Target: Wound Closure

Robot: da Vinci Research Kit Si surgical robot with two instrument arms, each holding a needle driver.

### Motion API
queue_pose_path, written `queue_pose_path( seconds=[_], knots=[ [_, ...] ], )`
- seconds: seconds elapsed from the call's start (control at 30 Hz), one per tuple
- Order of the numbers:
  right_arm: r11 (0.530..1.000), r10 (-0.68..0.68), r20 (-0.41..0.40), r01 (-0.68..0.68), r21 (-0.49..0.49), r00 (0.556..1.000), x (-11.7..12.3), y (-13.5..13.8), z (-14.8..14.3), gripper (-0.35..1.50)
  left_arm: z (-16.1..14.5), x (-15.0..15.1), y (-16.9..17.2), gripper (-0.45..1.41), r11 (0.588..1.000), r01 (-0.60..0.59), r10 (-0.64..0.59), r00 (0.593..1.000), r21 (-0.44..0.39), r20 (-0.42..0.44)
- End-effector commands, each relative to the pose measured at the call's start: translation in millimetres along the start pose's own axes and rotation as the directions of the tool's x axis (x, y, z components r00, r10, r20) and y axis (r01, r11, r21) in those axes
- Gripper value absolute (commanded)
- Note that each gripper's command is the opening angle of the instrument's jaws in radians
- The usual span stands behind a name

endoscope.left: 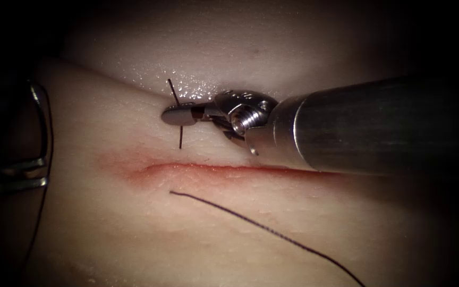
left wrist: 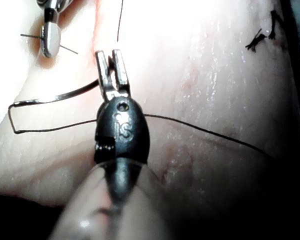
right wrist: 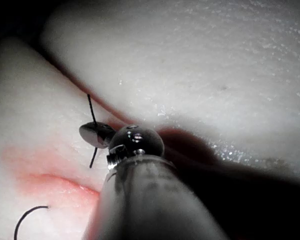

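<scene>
At the far left of the endoscope view, half lost in shadow, the left arm's tool lies at the tissue's edge, its tip hard to make out there. Its own wrist view is clearer: the left arm's tool holds the curved needle in its two jaws, hovering over the pale tissue. The thread runs behind its dark wrist, so part of the strand is hidden, and bends back in a loop off to one side. Small dark cut ends of thread sit on the tissue well apart from the jaws.

Further right in the endoscope view, the thread's short tail stands as a thin dark line just beyond the cut, on its far side — the point along it where it is held cannot be judged exactly, though it looks near the middle. Whether its lower end enters the tissue cannot be told. The right arm's tool is clamped on the thread's short tail, its shaft coming in from the right and covering the cut's right end. Red fluid stains the cut's left end. On the near side, the thread emerges from the tissue and trails off to the right — its end is cut off by the edge. The right wrist view shows the right arm's tool gripping the thread's tail, the wrist hiding much of the jaws.
</scene>
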Motion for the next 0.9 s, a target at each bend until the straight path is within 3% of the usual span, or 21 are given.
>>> queue_pose_path(
  seconds=[0.03,0.23,0.9],
  knots=[
    [1.000,-0.010,-0.019,0.010,0.009,1.000,-0.2,0.0,0.7,-0.35,0.6,-0.6,0.4,-0.45,1.000,0.002,-0.002,1.000,-0.002,-0.001],
    [0.995,-0.081,-0.106,0.086,0.040,0.991,1.4,-1.5,-0.8,-0.35,0.6,-0.6,0.4,-0.45,1.000,0.002,-0.002,1.000,-0.002,-0.001],
    [0.989,-0.121,-0.187,0.135,0.063,0.975,4.4,-3.9,-3.0,-0.35,0.5,-1.5,0.3,-0.45,0.998,-0.032,0.031,0.999,-0.045,-0.018]
  ],
)
